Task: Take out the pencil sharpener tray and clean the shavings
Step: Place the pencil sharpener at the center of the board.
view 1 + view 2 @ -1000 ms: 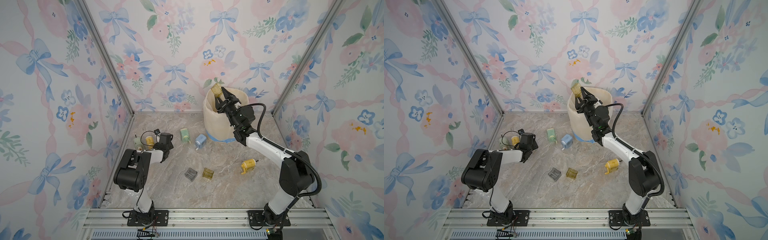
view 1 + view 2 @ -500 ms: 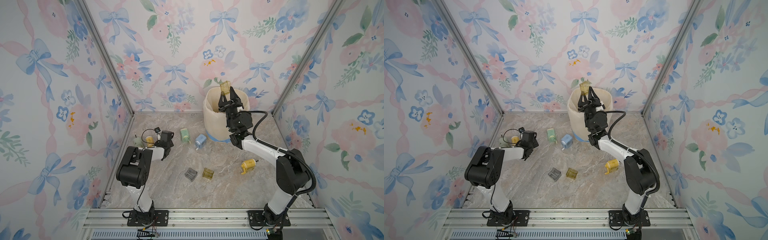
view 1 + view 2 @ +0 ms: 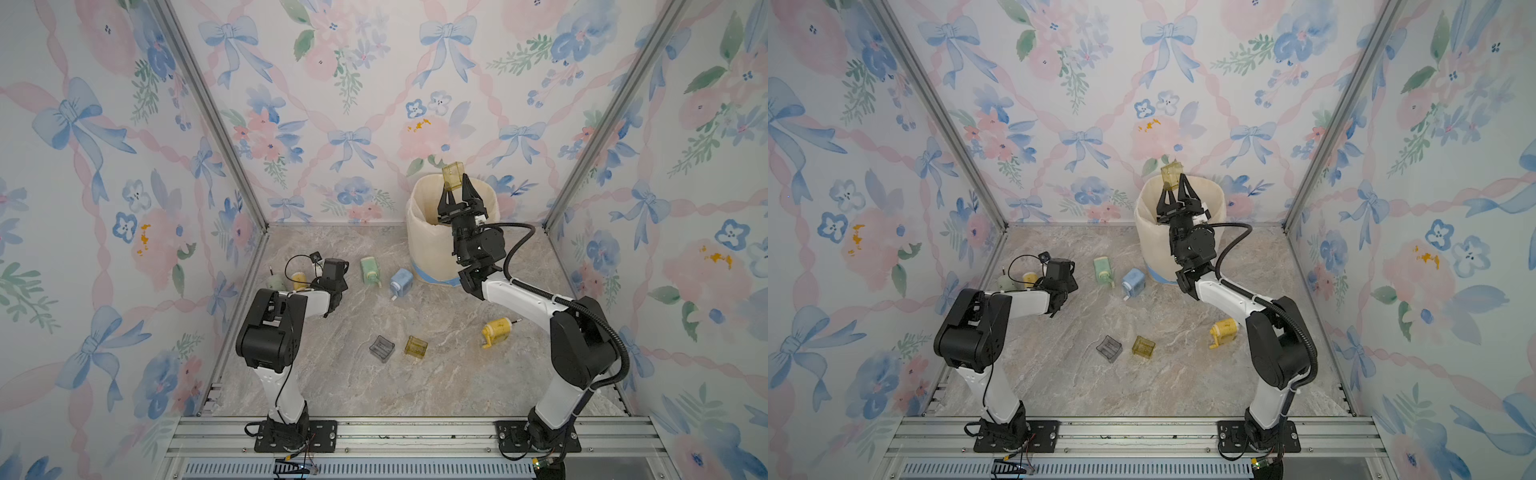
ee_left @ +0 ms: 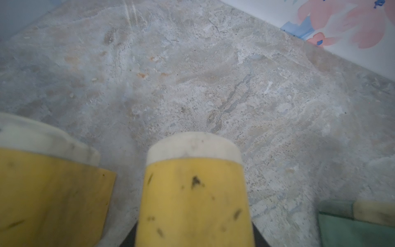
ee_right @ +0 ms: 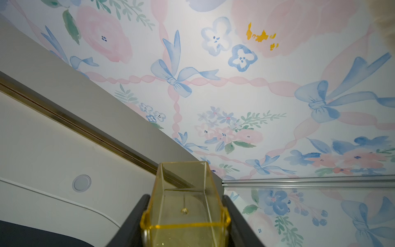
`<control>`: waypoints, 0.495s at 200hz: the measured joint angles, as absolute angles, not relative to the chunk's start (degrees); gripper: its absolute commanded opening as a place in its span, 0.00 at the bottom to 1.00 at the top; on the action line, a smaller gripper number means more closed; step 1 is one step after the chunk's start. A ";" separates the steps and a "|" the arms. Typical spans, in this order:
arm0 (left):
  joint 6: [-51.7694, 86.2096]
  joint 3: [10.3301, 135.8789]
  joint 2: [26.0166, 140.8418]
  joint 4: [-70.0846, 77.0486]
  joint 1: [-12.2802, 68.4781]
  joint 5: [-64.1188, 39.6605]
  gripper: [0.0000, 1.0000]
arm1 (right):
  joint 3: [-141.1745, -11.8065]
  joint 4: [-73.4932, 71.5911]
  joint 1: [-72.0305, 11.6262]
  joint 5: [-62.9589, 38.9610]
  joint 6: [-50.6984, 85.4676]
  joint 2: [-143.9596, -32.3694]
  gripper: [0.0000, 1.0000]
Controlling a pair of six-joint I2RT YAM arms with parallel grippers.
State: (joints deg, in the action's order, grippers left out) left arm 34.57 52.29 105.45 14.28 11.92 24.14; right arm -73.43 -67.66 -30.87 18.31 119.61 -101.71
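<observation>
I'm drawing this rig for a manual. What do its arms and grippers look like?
Left arm and right arm: white link shells, bulky black joints. A thin black wire loops off the left, a thick black hose along the right. Right gripper: black tapered jaws; left gripper mostly hidden.

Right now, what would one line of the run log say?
right tool: shut on yellow tray, raised by cream bin | left tool: shut on yellow sharpener | contents: nearly none seen
</observation>
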 measured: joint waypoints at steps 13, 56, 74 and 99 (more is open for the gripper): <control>34.57 51.86 105.10 14.28 11.92 24.25 0.00 | -73.32 -67.70 -30.87 18.31 119.63 -101.71 0.31; 34.57 50.50 103.96 14.09 11.92 24.77 0.09 | -73.01 -68.42 -30.87 18.26 119.44 -103.00 0.30; 34.59 50.26 103.77 14.04 11.97 24.95 0.19 | -73.01 -68.64 -30.98 18.26 119.46 -103.00 0.30; 34.57 50.19 103.74 14.06 11.97 25.08 0.26 | -73.01 -68.66 -30.98 18.22 119.55 -103.00 0.30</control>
